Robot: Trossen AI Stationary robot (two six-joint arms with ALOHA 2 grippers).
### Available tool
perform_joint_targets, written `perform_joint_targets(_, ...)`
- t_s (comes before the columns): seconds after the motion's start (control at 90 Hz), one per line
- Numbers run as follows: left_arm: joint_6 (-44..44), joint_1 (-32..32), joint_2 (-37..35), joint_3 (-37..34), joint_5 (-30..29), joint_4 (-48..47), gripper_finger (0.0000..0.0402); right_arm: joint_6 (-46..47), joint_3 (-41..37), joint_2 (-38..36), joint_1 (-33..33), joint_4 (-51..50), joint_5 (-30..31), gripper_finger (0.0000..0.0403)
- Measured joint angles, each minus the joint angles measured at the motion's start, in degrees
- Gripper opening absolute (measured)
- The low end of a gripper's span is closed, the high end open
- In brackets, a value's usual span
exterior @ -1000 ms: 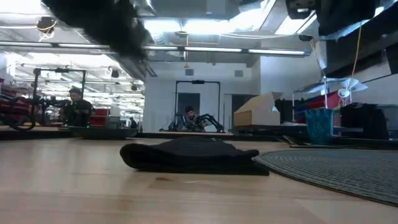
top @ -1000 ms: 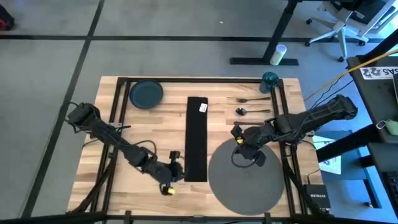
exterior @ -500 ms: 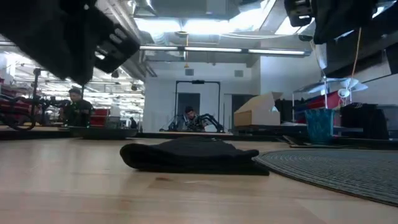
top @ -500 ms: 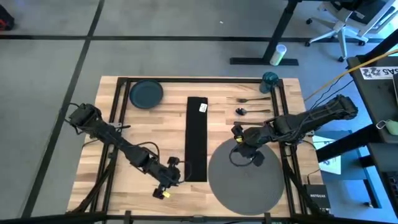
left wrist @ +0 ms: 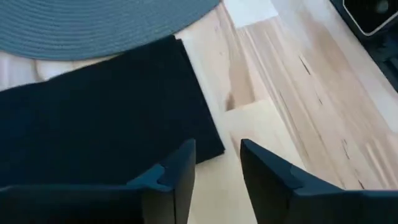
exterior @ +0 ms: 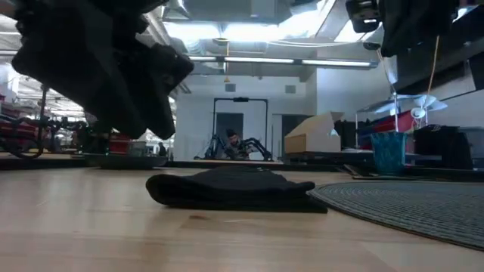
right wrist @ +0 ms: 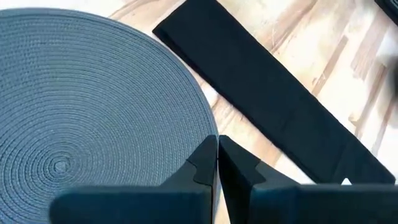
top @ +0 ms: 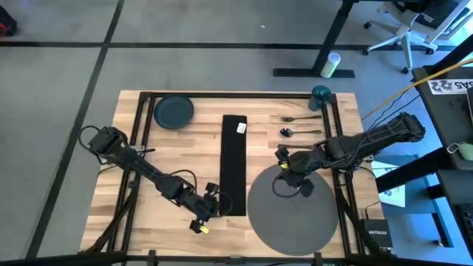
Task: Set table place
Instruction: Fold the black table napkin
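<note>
Left gripper (top: 209, 209) sits low and centre-left in the high view, just beside the bottom end of the black napkin (top: 233, 164); from its wrist cam I see the two fingers (left wrist: 180, 177) spread w/ a gap between them, nothing held, the napkin's corner right ahead of them and bare wood beyond. Right gripper (top: 282, 166) is over the upper-left rim of the round grey placemat (top: 295, 218), lower right of the frame; its wrist cam shows the fingers (right wrist: 205, 163) pressed together, tips meeting at the mat's edge (I can't tell if they actually pinch the weave). Napkin lies as a long vertical strip down the middle of the table (top: 166, 159), a small white tag near its top end. Dark blue-grey plate (top: 174, 111) is in the table's upper-left corner, well apart from the mat. Fork (top: 294, 118) and spoon (top: 299, 132) lie in the upper right, side by side; I can't make out the knife for sure. Teal cup (top: 320, 95) stands at the top-right corner. Low view: napkin (exterior: 233, 189) flat at centre, mat edge (exterior: 408, 204) at right, cup (exterior: 389, 153) behind it.
</note>
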Motion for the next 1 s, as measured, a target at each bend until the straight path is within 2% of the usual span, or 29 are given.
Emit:
perform_joint_targets(0.278, 3.72, -0.37, 0.20, 0.00, -0.24, -0.42, 0.0117, -0.13, 0.02, 0.02, 0.00, -0.21, 1.49, 0.0001)
perform_joint_targets(0.6, 6.34, -0.40, 1.03, 0.02, -4.34, 0.23, 0.0118, -0.12, 0.04, 0.04, 0.00, -1.45, 1.49, 0.0001)
perform_joint_targets(1.0, 9.00, -0.52, 1.03, 0.02, -4.46, 0.80, 0.0118, -0.11, 0.07, 0.04, 0.02, -1.62, 1.49, 0.0001)
